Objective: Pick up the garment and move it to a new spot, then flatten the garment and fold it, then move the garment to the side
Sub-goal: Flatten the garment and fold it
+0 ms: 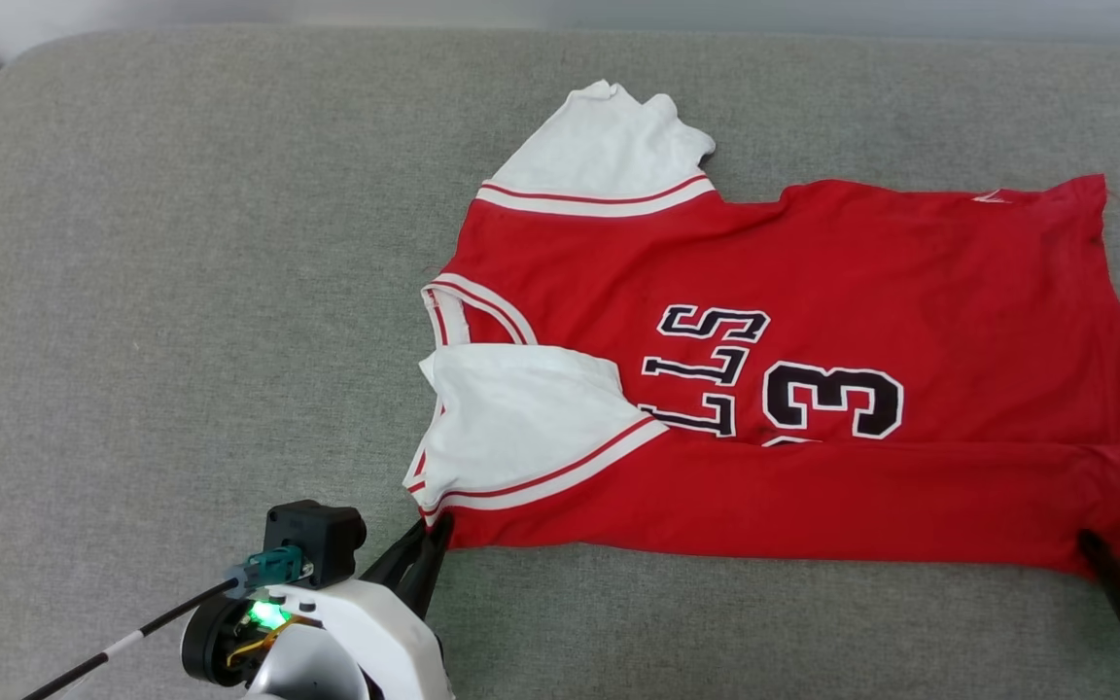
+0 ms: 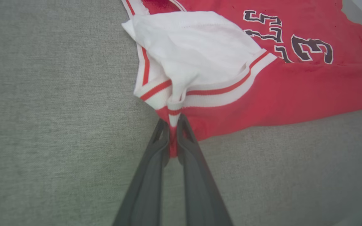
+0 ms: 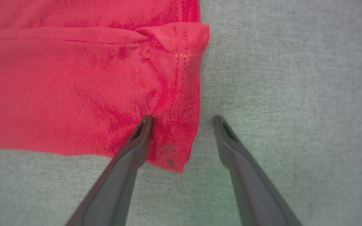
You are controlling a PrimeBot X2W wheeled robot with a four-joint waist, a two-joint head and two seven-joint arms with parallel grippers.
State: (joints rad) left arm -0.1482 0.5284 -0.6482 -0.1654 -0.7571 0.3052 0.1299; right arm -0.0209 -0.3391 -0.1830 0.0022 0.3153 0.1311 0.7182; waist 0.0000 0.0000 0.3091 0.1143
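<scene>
The garment [image 1: 861, 262] lies flat on the grey cushion [image 1: 181, 243], its near edge folded over. The left gripper [image 2: 173, 121] has its jaws pinching the shoulder corner. The right gripper [image 3: 182, 117] has its jaws spread astride the hem corner, probably so both ends lift together.

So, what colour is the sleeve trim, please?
Sleeve trim: white with a red stripe; left wrist view.

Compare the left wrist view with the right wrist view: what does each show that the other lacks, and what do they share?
Left wrist view: the left gripper shut on the shirt at its striped trim, plus the white sleeve and black lettering. Right wrist view: the right gripper open, its fingers astride the red hem corner. Both: red shirt fabric lying on the grey surface.
</scene>
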